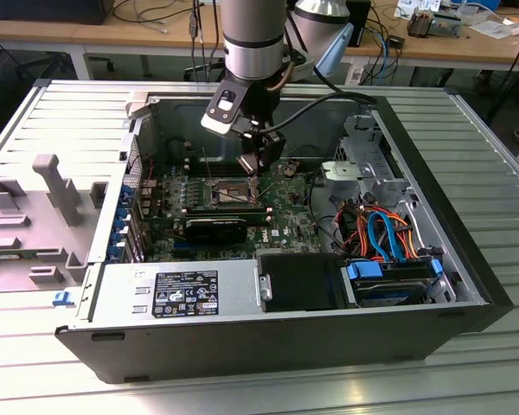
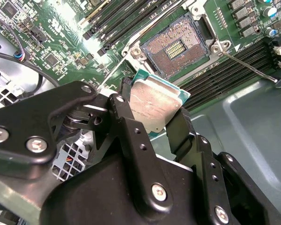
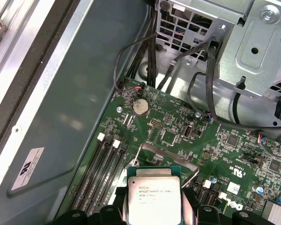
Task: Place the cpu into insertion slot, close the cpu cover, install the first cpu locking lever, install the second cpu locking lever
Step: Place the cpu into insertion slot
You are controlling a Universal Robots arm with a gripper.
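Observation:
My gripper [image 2: 152, 111] is shut on the cpu [image 2: 154, 104], a flat square chip with a dull silver top, pinched by two opposite edges between black fingers [image 2: 126, 101]. The cpu [image 3: 152, 197] hangs just above the green motherboard [image 3: 234, 150], close beside the insertion slot [image 2: 174, 47]. That slot lies open, its pin field bare inside a silver rim. The cpu cover [image 3: 171, 155] stands raised behind the chip in the first wrist view. A thin lever rod [image 2: 250, 67] sticks out beside the slot. In the exterior view the gripper [image 1: 255, 169] hovers over the slot [image 1: 229, 192].
The open computer case [image 1: 467, 285] rests on a slatted metal table. Black memory slots [image 2: 225, 65] flank the socket. Cables [image 3: 210, 70] and a metal drive cage [image 3: 253, 42] crowd one side. A power supply [image 1: 177, 294] and blue drive bays [image 1: 389, 277] fill the near side.

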